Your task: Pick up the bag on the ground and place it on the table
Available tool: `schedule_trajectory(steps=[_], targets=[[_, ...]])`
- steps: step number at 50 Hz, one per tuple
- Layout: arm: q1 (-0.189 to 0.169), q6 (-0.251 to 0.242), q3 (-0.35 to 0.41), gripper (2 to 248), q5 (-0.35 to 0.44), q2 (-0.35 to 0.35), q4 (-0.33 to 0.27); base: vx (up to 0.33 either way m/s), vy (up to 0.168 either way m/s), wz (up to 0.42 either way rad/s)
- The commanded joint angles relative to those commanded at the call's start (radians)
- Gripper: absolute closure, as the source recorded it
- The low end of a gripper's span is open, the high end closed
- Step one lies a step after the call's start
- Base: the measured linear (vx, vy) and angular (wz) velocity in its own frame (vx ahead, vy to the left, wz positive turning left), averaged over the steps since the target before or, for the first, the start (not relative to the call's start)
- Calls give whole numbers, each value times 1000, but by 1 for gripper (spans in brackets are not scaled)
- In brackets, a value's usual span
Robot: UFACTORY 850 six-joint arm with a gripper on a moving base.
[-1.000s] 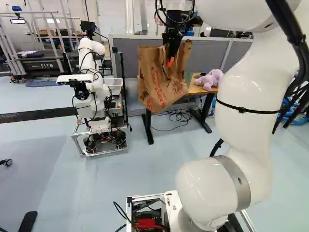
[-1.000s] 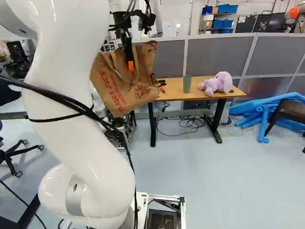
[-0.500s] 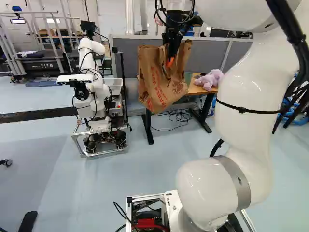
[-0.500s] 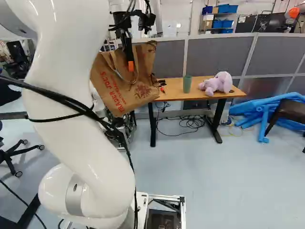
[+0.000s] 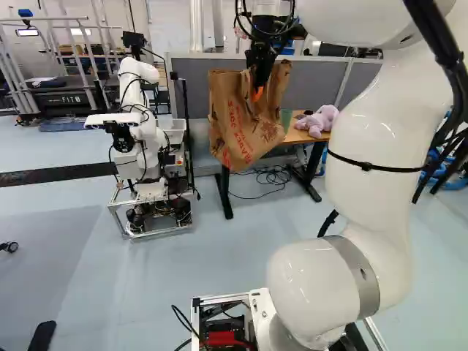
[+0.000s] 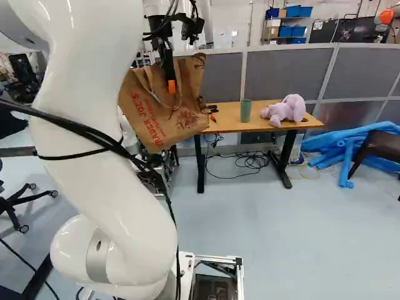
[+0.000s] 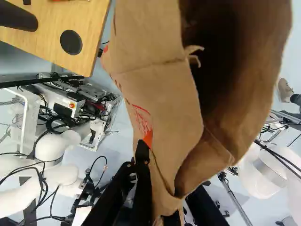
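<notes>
Claw point(image 6: 171, 85): clamped on bag point(image 6: 149, 111) near its mouth | Bag: hanging tilted, off the table's point(image 6: 219, 115) left end | Risk: slack bottom may snag the table's edge if carried too low; lopsided pinch may let it swing into the table's cup point(image 6: 245, 111)

Brown bag point(image 7: 160, 84), mouth gaping, clamped between fingers point(image 7: 143, 181); wooden table point(image 7: 91, 28) near, black disc point(image 7: 71, 42) set in it.
</notes>
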Motion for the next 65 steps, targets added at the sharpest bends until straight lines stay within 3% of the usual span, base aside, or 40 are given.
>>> schedule_trajectory(steps=[40,65], targets=[[0,0,0,224,0,0,0,65,2,-7],[0,0,0,224,0,0,0,67,-25,-140]])
